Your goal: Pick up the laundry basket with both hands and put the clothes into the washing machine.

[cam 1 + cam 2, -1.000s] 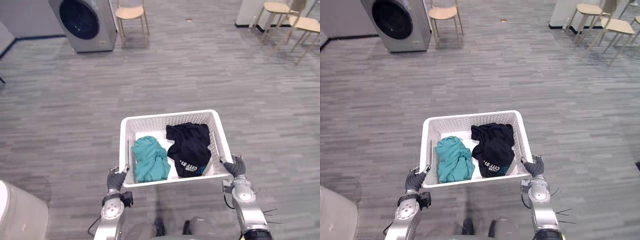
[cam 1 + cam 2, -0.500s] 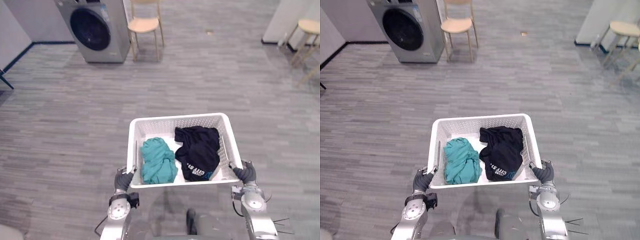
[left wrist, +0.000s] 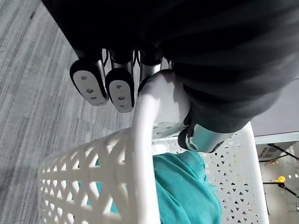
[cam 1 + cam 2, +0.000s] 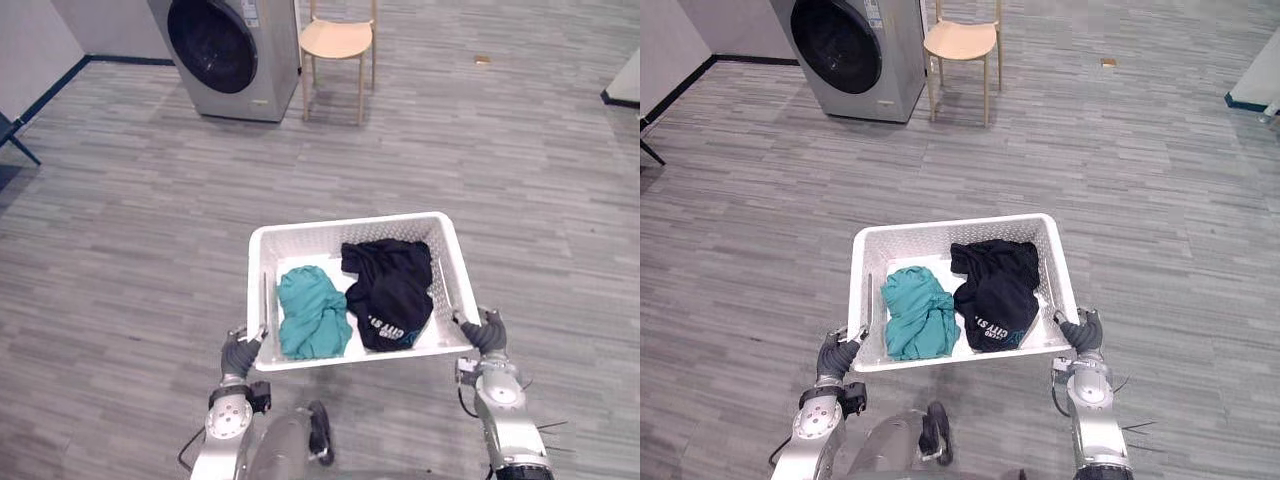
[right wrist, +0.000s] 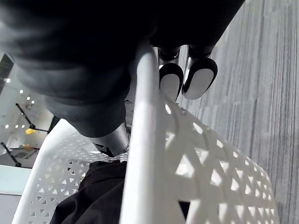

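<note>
A white laundry basket [image 4: 350,223] is held up by its near corners, the rim clasped by the curled fingers [image 3: 88,84] of the left hand [image 4: 238,352] and right hand [image 4: 487,333]. A teal garment [image 4: 312,315] and a black garment [image 4: 388,285] are carried inside the basket. A washing machine [image 4: 232,50] and a wooden chair [image 4: 338,40] are seen well beyond the basket

Head stereo pair looks down on my basket [image 4: 345,224]; wrist cams sit close at its rim, opposite sides.
</note>
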You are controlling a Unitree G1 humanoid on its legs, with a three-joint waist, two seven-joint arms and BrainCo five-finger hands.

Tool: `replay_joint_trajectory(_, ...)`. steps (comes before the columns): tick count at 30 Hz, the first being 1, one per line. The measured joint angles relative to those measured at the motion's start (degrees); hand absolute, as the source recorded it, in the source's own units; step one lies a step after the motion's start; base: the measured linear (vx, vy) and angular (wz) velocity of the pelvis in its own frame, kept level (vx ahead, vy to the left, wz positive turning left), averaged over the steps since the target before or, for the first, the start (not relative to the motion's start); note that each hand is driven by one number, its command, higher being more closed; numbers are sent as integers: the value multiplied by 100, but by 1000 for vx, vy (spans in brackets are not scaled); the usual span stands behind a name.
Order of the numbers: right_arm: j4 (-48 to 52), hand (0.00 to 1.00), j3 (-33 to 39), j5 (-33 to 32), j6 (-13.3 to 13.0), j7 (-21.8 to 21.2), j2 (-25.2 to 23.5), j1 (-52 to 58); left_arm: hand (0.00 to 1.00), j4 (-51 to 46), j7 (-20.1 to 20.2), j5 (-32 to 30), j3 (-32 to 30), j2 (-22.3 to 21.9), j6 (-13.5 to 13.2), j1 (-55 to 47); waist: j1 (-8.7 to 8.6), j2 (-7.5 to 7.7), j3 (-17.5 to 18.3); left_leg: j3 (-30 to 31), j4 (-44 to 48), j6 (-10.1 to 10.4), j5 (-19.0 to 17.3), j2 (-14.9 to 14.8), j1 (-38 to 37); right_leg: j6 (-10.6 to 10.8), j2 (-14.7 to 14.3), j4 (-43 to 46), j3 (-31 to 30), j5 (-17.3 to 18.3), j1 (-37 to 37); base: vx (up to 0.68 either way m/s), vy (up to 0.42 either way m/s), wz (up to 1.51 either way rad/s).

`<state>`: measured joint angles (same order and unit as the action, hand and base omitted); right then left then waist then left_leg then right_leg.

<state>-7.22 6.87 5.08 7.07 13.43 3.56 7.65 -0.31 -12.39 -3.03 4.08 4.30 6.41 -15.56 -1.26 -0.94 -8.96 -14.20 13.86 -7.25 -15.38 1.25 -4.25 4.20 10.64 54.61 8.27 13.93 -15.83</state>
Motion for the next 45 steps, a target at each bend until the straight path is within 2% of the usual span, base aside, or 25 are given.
replay_joint_trajectory(2,138,100,29,0,1,4,2,45,100,33,1,1,45,77,-1,161,-111,0,1,181,-228,92,-44,-35,-333,-181,-202,-1252,286,-1,-495,565,3,54)
replay_joint_trajectory(4,331,100,74,-2,0,30,-11,144,100,50,0,1,116,132,-1,293,-159,38,-13,224,-467,407,-212,-75,-789,-86,-436,-3213,318,-647,-653,664,-56,52)
replay_joint_trajectory(6,358,100,76,0,2,30,-2,222,100,166,-1,-21,206,234,-1,309,-206,270,101,348,-727,785,-435,107,-1525,-361,-485,-4316,237,-1675,-799,829,-127,37)
replay_joint_trajectory(7,350,100,82,0,4,31,73,261,100,299,0,-43,248,170,0,306,-298,139,183,472,-805,821,-457,-1,-1783,-580,-573,-4053,198,-2324,-754,756,-129,22)
replay_joint_trajectory(9,353,100,106,0,14,24,207,227,100,407,-1,-60,216,-43,-2,340,-266,-339,264,495,-419,1116,-279,-464,-1860,-713,-883,-3399,292,-1956,-771,765,-166,-8)
replay_joint_trajectory(11,359,100,124,-1,18,24,184,276,100,437,-1,-106,203,-92,-2,321,-318,-366,255,552,798,1345,148,-664,-1463,-759,-992,-3153,444,-1498,-557,718,-230,-3)
replay_joint_trajectory(12,456,100,108,-4,41,25,173,372,100,433,3,-109,177,-192,-4,216,-264,-435,186,571,2684,1386,1327,-1051,-772,-819,-1191,-3398,412,-1219,60,692,-157,-13)
replay_joint_trajectory(13,589,100,82,-22,54,25,160,387,100,418,5,-107,137,-248,-15,120,-231,-500,153,592,3845,1392,1891,-1343,-253,-858,-1380,-3647,395,-1113,462,668,-117,-24)
replay_joint_trajectory(15,834,100,79,-73,51,55,108,395,100,415,5,-23,125,-255,-30,21,-69,-477,112,581,5479,1178,1272,-1734,778,-945,-1638,-4106,225,-967,1142,605,-65,-50)
replay_joint_trajectory(17,962,100,16,-110,41,68,130,355,100,394,14,81,106,-231,-72,-30,128,-302,54,428,5532,867,634,-1728,1507,-986,-1631,-4575,-81,-891,1758,587,-26,-64)
replay_joint_trajectory(20,1027,100,-5,-112,34,70,166,190,100,222,113,134,39,-266,-82,-163,264,-165,-42,356,3446,808,158,-1334,2422,-732,-1339,-4942,-425,-629,2384,621,147,-46)
replay_joint_trajectory(21,870,100,-8,-111,29,67,240,75,100,211,126,131,34,-298,-79,-174,263,-91,-92,577,1953,1095,362,-1008,2454,-589,-1143,-4981,-524,-440,2554,528,259,-38)
replay_joint_trajectory(22,683,100,-11,-115,19,63,344,-18,100,193,129,124,27,-341,-77,-190,265,-225,-46,797,552,1332,802,-903,2399,-433,-1062,-5079,-648,-256,2738,647,325,-43)
replay_joint_trajectory(23,555,100,-19,-121,10,62,374,-60,100,193,128,117,23,-368,-67,-190,292,-235,-63,730,475,1332,1280,-911,2382,-361,-1010,-5119,-726,-152,2853,589,312,-45)
replay_joint_trajectory(24,333,100,-20,-132,10,63,333,-119,100,181,124,108,-1,-353,-51,-164,316,-182,-1,534,687,875,1494,-732,2313,-265,-788,-5178,-834,3,3055,510,255,-28)
replay_joint_trajectory(28,239,100,-32,-169,11,27,285,-115,100,111,123,66,-72,-329,-16,-130,370,-33,45,62,1904,336,337,-570,2568,196,-281,-4292,-1063,167,2794,648,328,-34)
replay_joint_trajectory(30,-71,100,-12,-156,7,7,194,-182,100,140,122,65,-63,-241,69,-120,283,85,-13,-67,1731,240,-143,-231,1887,1127,50,-1293,-1223,-42,1686,543,276,-22)
replay_joint_trajectory(31,-160,100,-14,-153,7,3,146,-170,100,154,122,64,-61,-187,89,-128,231,126,-28,-67,1594,220,-217,-124,1607,1068,106,-578,-1191,-33,1447,565,207,4)
replay_joint_trajectory(33,-320,100,-76,-113,8,1,87,-38,100,219,111,6,-54,-111,144,-177,122,35,6,-49,821,202,-307,-4,497,413,126,446,-615,274,681,617,154,3)
replay_joint_trajectory(37,-74,100,-53,-98,4,5,83,-7,100,240,105,9,39,105,125,57,-110,-38,43,363,80,240,-301,-32,-290,-48,-70,-1131,312,396,-421,603,42,49)
replay_joint_trajectory(39,-13,100,85,-101,4,22,124,28,100,445,105,4,171,129,122,384,-157,-49,6,586,-364,552,-340,-128,-841,-28,-321,-3426,384,-788,-683,610,-87,72)
replay_joint_trajectory(41,-11,100,118,-100,3,22,131,54,100,580,106,2,218,154,123,463,-184,17,38,633,-537,796,-391,-138,-1225,-101,-395,-4026,267,-1743,-732,613,-130,32)
replay_joint_trajectory(42,-34,100,123,-99,6,20,190,12,100,701,99,-2,219,90,120,485,-166,-202,54,640,-601,922,-446,-343,-1473,-399,-587,-4006,171,-2273,-597,855,-161,-4)
replay_joint_trajectory(43,-34,100,218,-97,37,18,210,-86,100,788,104,-12,217,-17,133,552,-134,-394,59,668,-495,1326,-127,-531,-1512,-519,-667,-3534,214,-1916,-637,981,-199,13)
replay_joint_trajectory(45,-35,100,262,-102,53,14,258,90,100,919,106,-53,237,-164,131,652,-350,-303,-37,843,171,1346,423,-483,-1517,-631,-364,-2284,496,-1283,-736,617,-215,51)
